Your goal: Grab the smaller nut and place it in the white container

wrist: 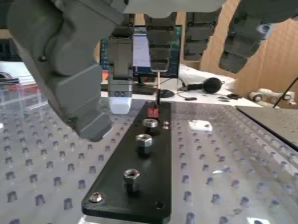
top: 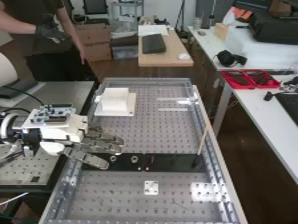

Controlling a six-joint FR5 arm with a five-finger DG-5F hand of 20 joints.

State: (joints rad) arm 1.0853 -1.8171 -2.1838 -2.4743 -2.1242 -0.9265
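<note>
Black plate (top: 174, 163) crosses the lower middle of the high view; on it sits the smaller nut (wrist: 131, 174), probably the one nearest the wrist camera. The hand (top: 100, 147) is at left of centre, fingers spread, pinching nothing. Grasping seems the step in hand: line up over that nut, pinch, lift, then carry it to the white container (top: 114, 101), upper left.
</note>
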